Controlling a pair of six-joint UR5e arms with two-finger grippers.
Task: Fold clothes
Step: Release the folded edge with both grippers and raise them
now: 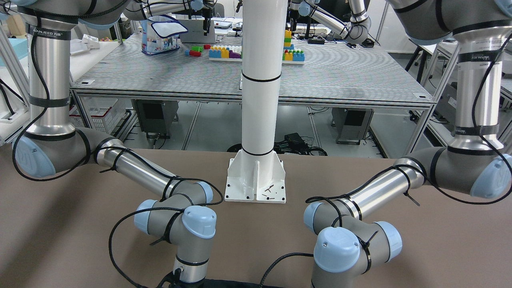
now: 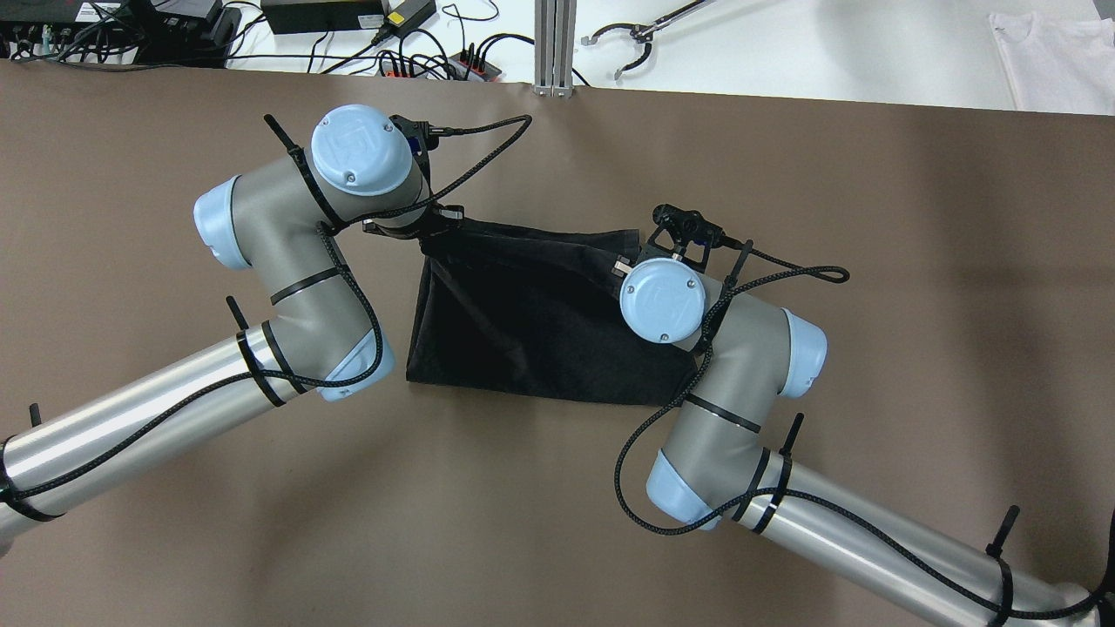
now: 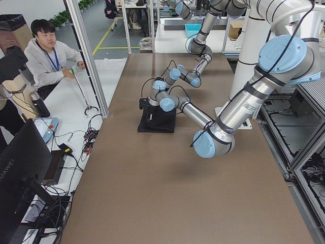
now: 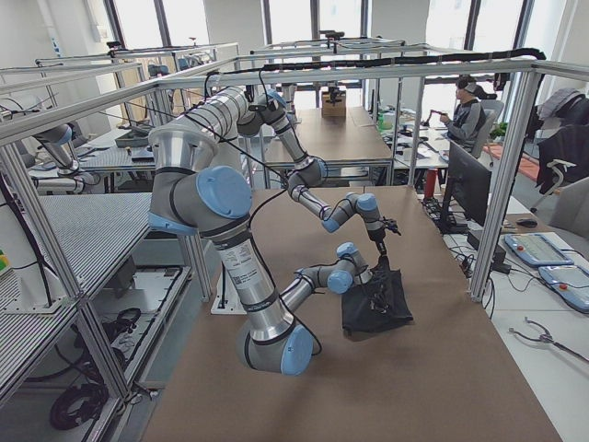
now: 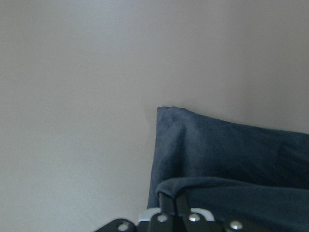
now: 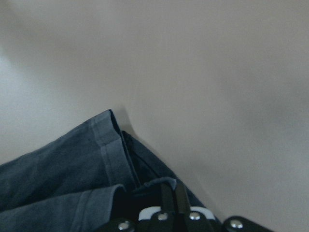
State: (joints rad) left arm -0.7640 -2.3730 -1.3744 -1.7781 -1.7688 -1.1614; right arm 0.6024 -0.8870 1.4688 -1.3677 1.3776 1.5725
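The black garment point(image 2: 540, 322) lies on the brown table point(image 2: 557, 522) between the two arms. Its far edge is lifted at both corners and held over the lower layer. My left gripper point(image 5: 170, 198) is shut on a raised fold of the garment point(image 5: 227, 154) at its far left corner. My right gripper point(image 6: 171, 189) is shut on the hemmed far right corner of the garment point(image 6: 72, 164). In the overhead view both wrists cover the fingers. Only a sliver of the garment point(image 1: 228, 285) shows at the bottom of the front-facing view.
The white pillar's base plate point(image 1: 256, 182) stands on the robot's side of the table. Beyond the table's far edge are cables and power bricks point(image 2: 348, 17), a grabber tool point(image 2: 640, 35) and a white cloth point(image 2: 1054, 43). A seated operator point(image 3: 48, 56) is at that side.
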